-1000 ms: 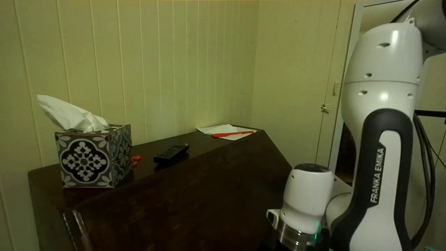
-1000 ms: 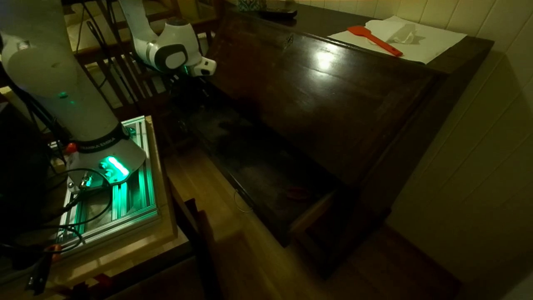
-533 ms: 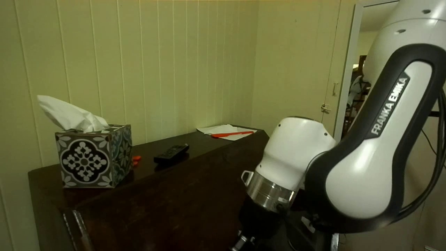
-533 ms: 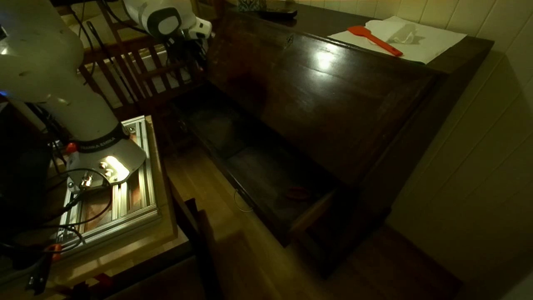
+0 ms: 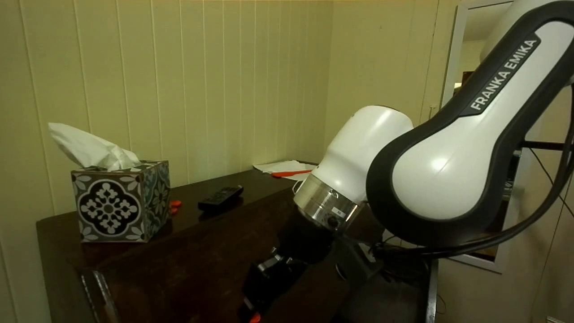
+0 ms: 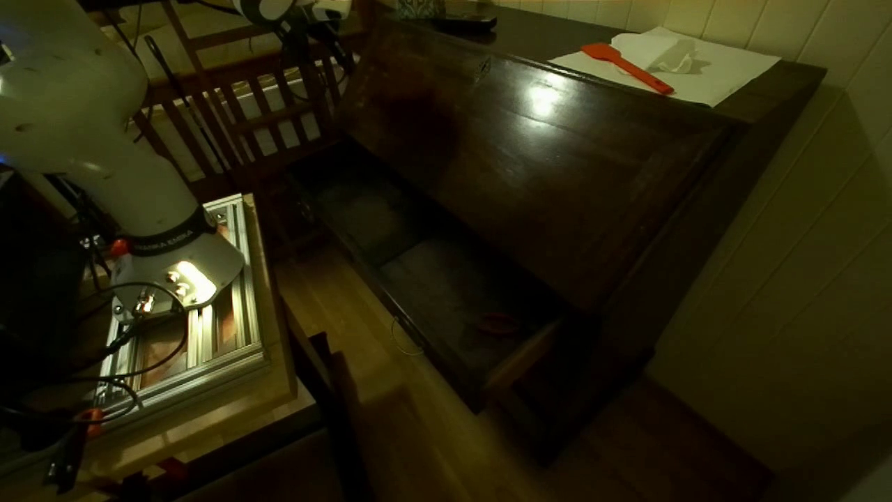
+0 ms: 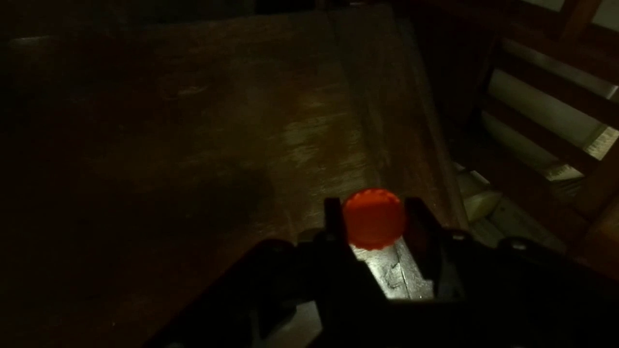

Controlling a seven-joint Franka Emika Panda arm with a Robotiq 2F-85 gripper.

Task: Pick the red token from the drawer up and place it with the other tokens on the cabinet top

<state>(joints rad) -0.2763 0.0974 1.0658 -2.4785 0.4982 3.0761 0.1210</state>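
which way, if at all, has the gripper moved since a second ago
Yes: in an exterior view, the gripper has come up and left in the picture, closer to the tissue box.

Red token [image 7: 374,220]: round, ridged rim, flat face showing in wrist view, pinched by tool [image 7: 373,212]. Other tokens [image 5: 175,203]: orange-red, close tog. on glossy dk brown desk [image 5: 253,181]. Drawer [image 6: 439,279]: dk wood, pulled out.

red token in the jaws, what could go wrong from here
The red token is pinched at the tips of the jaws, so it might slip and slide down the slanted front into the open drawer. The other tokens look close to the tissue box on the cabinet top, so placing it there could bump the box.
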